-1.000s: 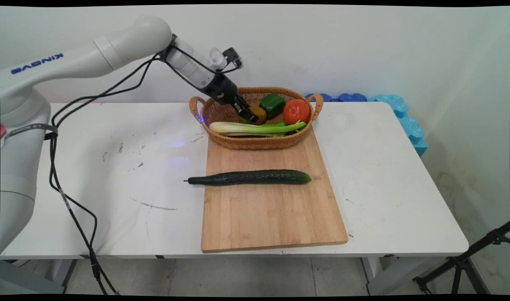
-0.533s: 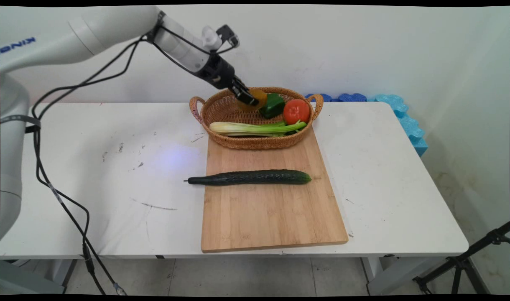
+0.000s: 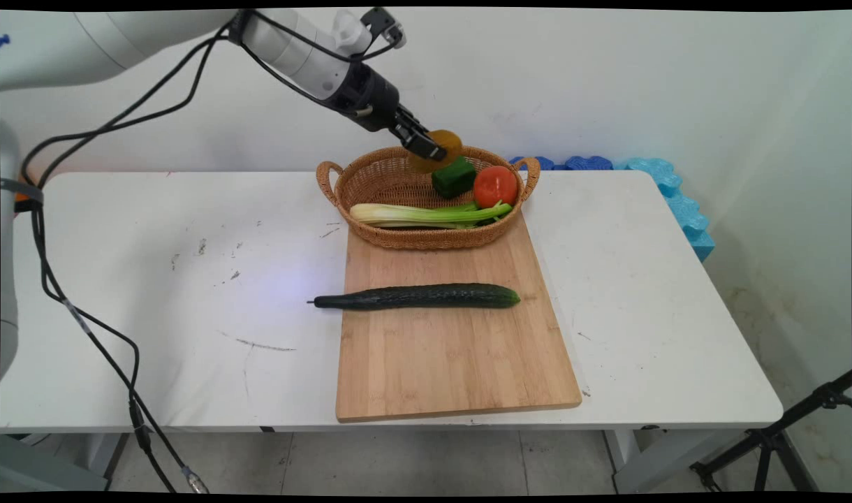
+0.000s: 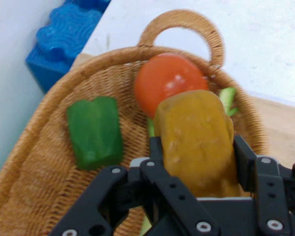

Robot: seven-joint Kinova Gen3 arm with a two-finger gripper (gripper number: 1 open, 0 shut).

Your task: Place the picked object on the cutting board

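Note:
My gripper [image 3: 431,148] [image 4: 196,162] is shut on a yellow-orange pepper [image 3: 445,143] [image 4: 196,137] and holds it in the air above the wicker basket [image 3: 370,188] [image 4: 34,162]. Below it in the basket lie a green pepper [image 3: 454,177] [image 4: 94,132], a red tomato [image 3: 496,186] [image 4: 164,81] and a celery stalk [image 3: 426,214]. In the hand view the two black fingers clamp the pepper's sides, and the tomato sits just behind it.
The basket stands on the far end of a wooden cutting board [image 3: 454,349]. A dark cucumber [image 3: 415,296] lies across the board, its tip overhanging the left edge. Blue foam blocks [image 3: 670,188] [image 4: 71,37] line the table's far right corner. A black tripod [image 3: 782,436] stands lower right.
The gripper has risen out of the basket with the yellow-orange pepper in it, moving up and slightly right. The green pepper has tipped over a little.

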